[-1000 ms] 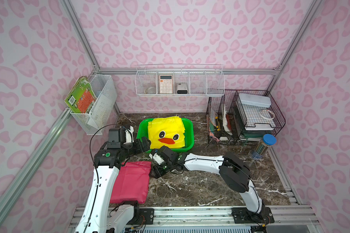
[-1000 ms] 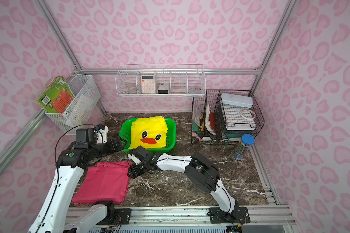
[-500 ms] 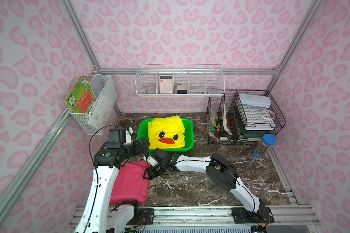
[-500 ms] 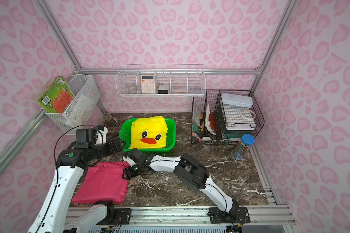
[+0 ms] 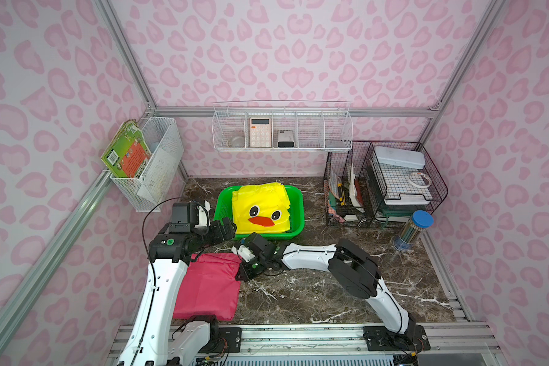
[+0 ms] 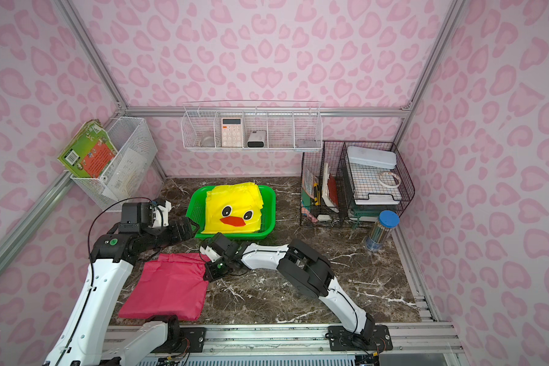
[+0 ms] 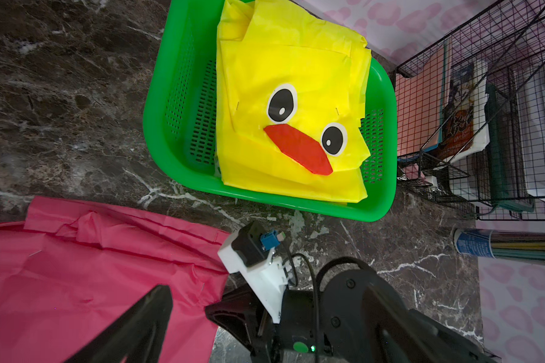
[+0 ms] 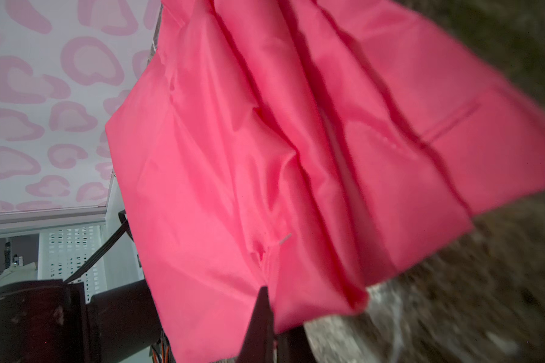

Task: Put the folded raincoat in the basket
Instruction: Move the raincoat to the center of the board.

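Right tool [image 5: 240, 276] moved onto pink raincoat [image 5: 208, 285], clenching it, left tool [image 5: 227, 228] released, basket [image 5: 222, 209] holding yellow raincoat [image 5: 260, 206]

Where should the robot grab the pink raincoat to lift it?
The pink raincoat lies flat on the table, so pinch its thin edge on the robot's right, near the corner by the green basket, coming in low from that side. The right tool is shut there.

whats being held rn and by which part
The right gripper is shut on the pink raincoat, pinching its edge near the corner closest to the green basket. The left gripper is open, empty.
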